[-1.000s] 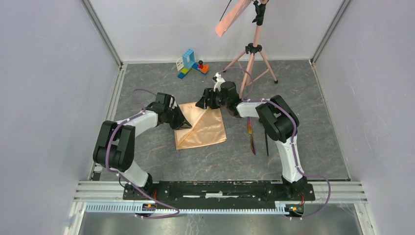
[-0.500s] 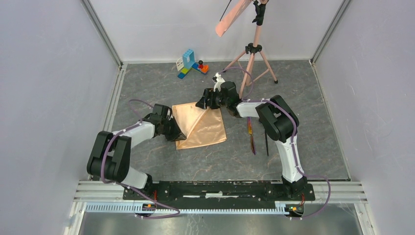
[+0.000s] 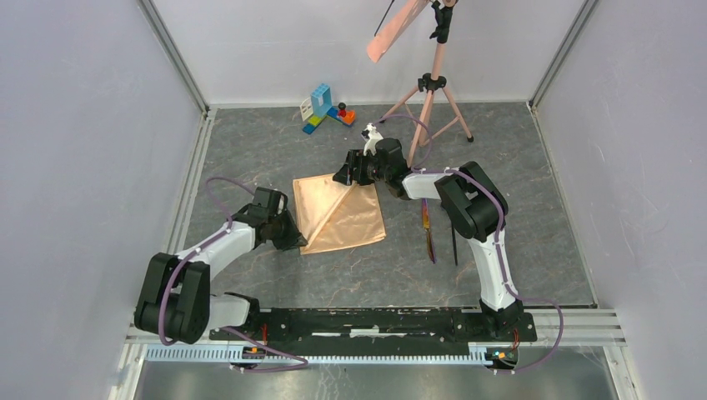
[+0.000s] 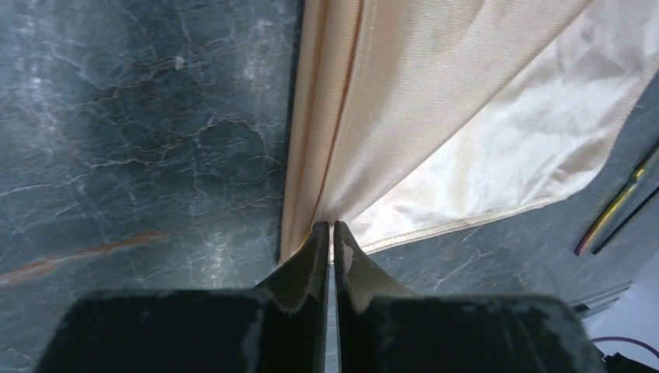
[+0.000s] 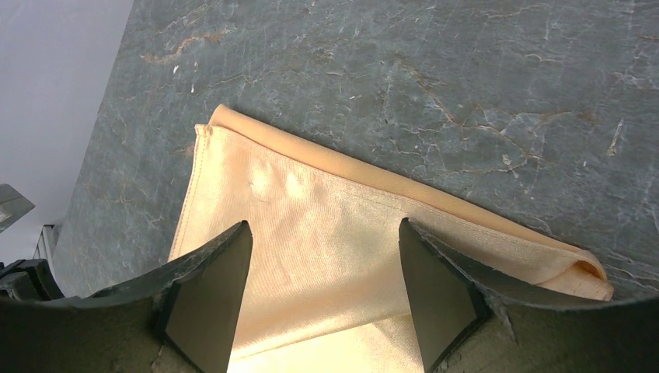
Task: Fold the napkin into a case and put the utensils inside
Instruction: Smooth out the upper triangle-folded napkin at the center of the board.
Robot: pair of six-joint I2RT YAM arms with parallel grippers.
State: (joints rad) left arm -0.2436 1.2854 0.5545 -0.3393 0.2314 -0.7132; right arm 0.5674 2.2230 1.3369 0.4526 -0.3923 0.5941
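The peach-tan napkin lies folded in a rough square with a diagonal crease. No case is in view. My left gripper is at the napkin's near-left corner, shut on the cloth. In the left wrist view the folds of the napkin run together at the left gripper. My right gripper hovers open over the far edge. In its own view the right gripper straddles the napkin without touching it. The utensils lie right of the napkin: an iridescent one and a thin black one.
A pink tripod carrying a salmon strip stands at the back, one leg close to my right arm. Coloured toy blocks sit at the back centre. Grey walls close in both sides.
My left gripper has moved toward the near-left, sliding along the napkin's diagonal fold down to the near-left corner. The right arm has stayed still and open.
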